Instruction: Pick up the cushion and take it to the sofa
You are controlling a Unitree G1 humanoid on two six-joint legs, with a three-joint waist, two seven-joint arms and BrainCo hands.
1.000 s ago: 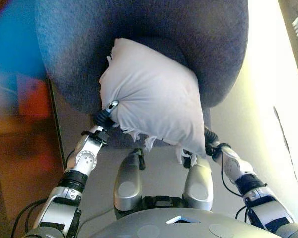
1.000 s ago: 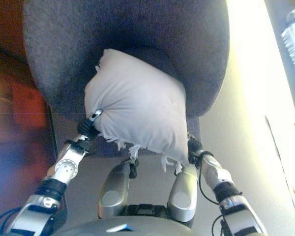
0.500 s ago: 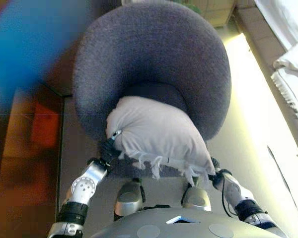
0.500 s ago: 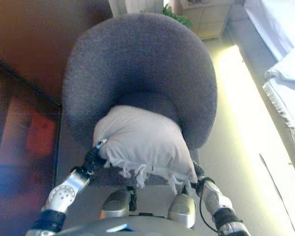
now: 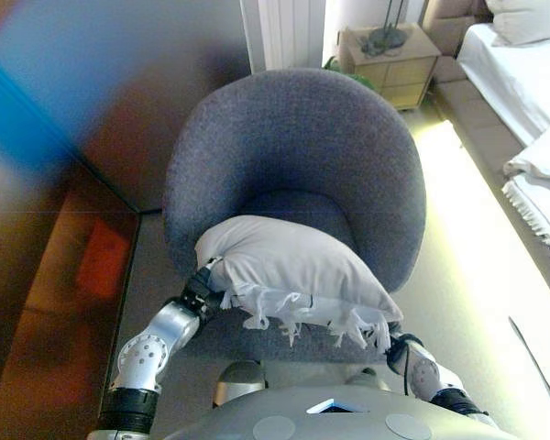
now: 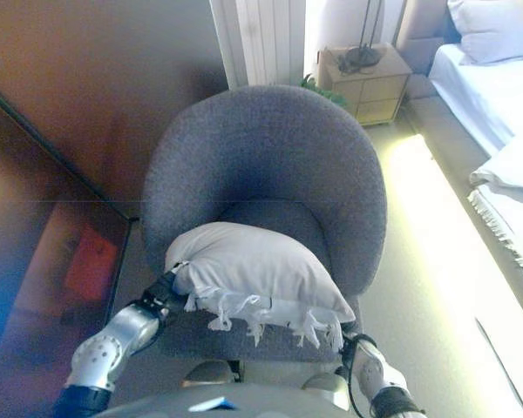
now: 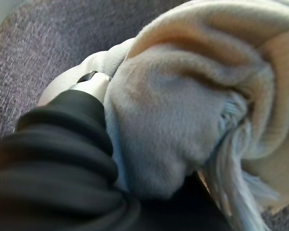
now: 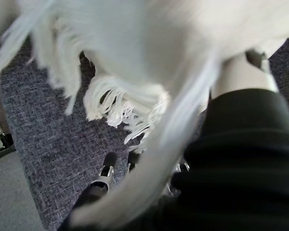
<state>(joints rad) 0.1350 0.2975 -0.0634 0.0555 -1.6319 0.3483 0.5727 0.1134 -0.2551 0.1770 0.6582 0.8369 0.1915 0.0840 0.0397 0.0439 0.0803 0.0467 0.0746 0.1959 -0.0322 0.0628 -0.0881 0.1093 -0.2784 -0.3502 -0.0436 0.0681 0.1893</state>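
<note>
A white cushion (image 5: 289, 275) with a fringed edge is held between my two hands, low over the front of the seat of a round grey armchair (image 5: 298, 147). My left hand (image 5: 200, 289) grips the cushion's left end; in the left wrist view the cloth (image 7: 183, 110) bunches round the hand (image 7: 89, 84). My right hand (image 5: 399, 344) holds the right corner from below, mostly hidden. In the right wrist view its fingertips (image 8: 108, 161) show under the fringe (image 8: 120, 103), above the seat cloth. I cannot tell whether the cushion touches the seat.
A wooden nightstand (image 5: 390, 55) stands behind the chair to the right. A bed (image 5: 522, 46) with a fringed white throw (image 5: 541, 174) lies at the right. A brown panel (image 5: 64, 275) runs along the left. Pale floor (image 5: 467, 229) lies between chair and bed.
The camera has tilted up, so the whole chair, nightstand and bed have come into view. The cushion stays held in both hands and now lies flatter, slightly higher over the seat's front.
</note>
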